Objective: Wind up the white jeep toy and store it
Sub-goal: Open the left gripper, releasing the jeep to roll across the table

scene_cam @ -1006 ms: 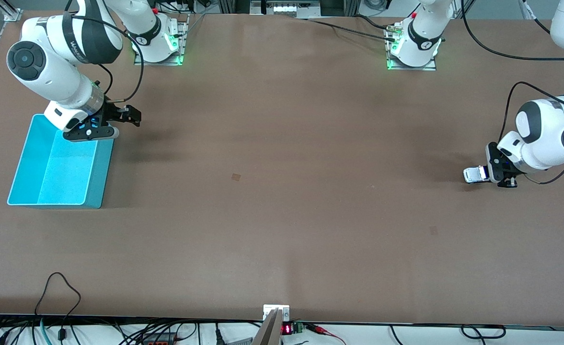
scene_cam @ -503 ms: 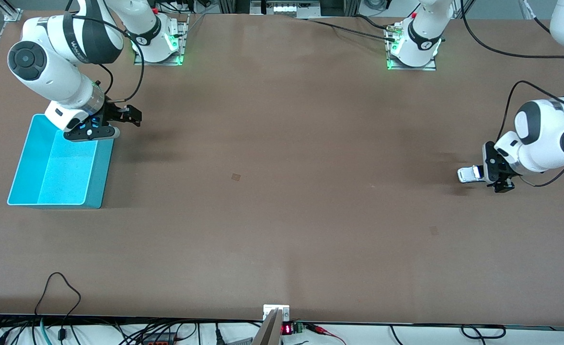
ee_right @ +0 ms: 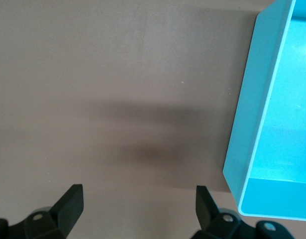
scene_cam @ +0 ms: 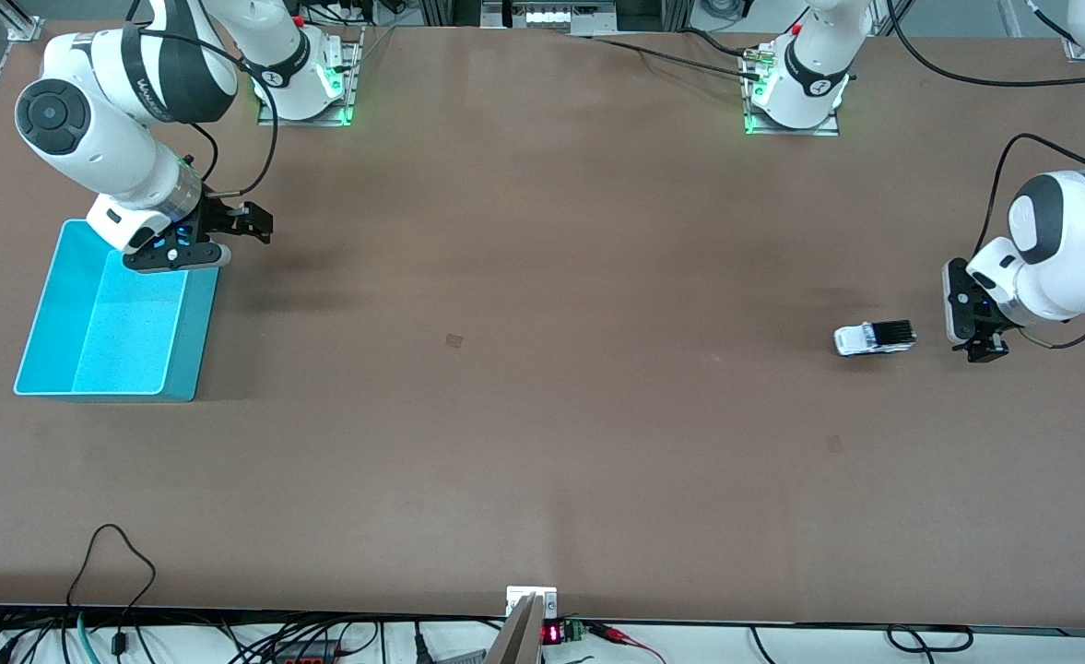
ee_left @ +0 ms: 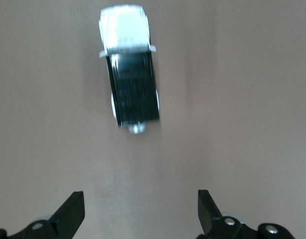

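Observation:
The white jeep toy (scene_cam: pixel 874 337) with its black roof panel stands on the brown table at the left arm's end, free of any gripper. It also shows in the left wrist view (ee_left: pixel 129 83). My left gripper (scene_cam: pixel 977 343) is open and empty, apart from the jeep, closer to the table's end. In its wrist view the left gripper (ee_left: pixel 141 214) shows bare table between the fingers. My right gripper (scene_cam: pixel 249 224) is open and empty, held over the table beside the turquoise bin (scene_cam: pixel 44 314). The right wrist view shows that gripper (ee_right: pixel 139 206) and the bin's wall (ee_right: pixel 250 114).
The bin stands at the right arm's end of the table and nothing shows inside it. Both arm bases stand along the table's edge farthest from the front camera. Cables run by the left arm. A small device (scene_cam: pixel 531 609) sits at the table's nearest edge.
My left gripper has let go of the jeep and drawn back toward the table's end. The jeep has rolled toward the table's middle. The right arm has not moved.

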